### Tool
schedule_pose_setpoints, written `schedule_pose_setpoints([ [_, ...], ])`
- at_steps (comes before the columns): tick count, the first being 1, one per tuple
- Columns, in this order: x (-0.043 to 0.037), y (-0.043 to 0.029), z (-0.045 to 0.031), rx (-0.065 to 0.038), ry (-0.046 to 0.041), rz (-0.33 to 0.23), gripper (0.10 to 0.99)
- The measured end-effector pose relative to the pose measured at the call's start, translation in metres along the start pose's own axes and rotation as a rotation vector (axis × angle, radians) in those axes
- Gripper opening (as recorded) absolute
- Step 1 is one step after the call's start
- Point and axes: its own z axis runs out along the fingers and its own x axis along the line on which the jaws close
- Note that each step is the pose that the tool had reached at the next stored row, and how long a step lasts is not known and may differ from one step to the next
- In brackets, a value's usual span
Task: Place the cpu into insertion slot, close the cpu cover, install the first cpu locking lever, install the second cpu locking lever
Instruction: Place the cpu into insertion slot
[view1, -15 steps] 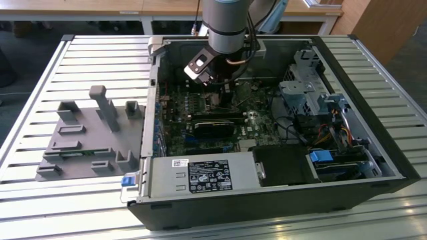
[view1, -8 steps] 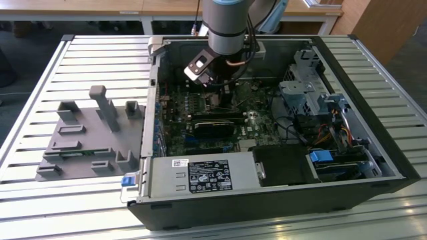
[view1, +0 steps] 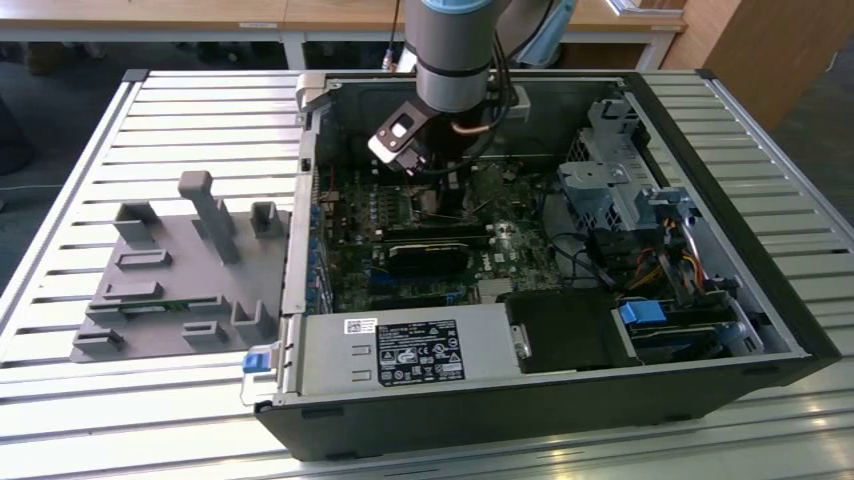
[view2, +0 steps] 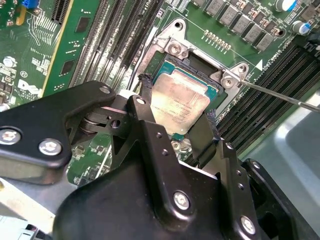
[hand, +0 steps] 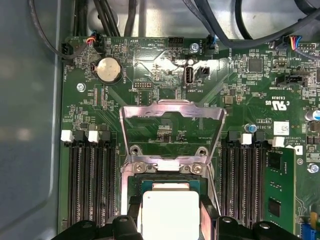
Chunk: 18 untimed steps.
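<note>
Coin battery (hand: 108, 69) on motherboard (hand: 165, 115) (green); RAM slots (hand: 90, 185).

We see soft, even daylight on the table (view1: 80, 400), dimmer inside the case (view1: 534, 415) around the gripper (view2: 177, 100). Glare whitens the cpu (hand: 170, 215) in its grasp and the motherboard (hand: 165, 65) just beyond it.
</note>
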Motion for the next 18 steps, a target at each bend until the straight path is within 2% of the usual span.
schedule_pose_setpoints([
  [6, 0.0004, 0.0000, 0.0028, 0.003, -0.0001, 0.000, 0.541],
  [18, 0.0005, 0.0000, 0.0036, 0.004, 0.0000, 0.000, 0.541],
])
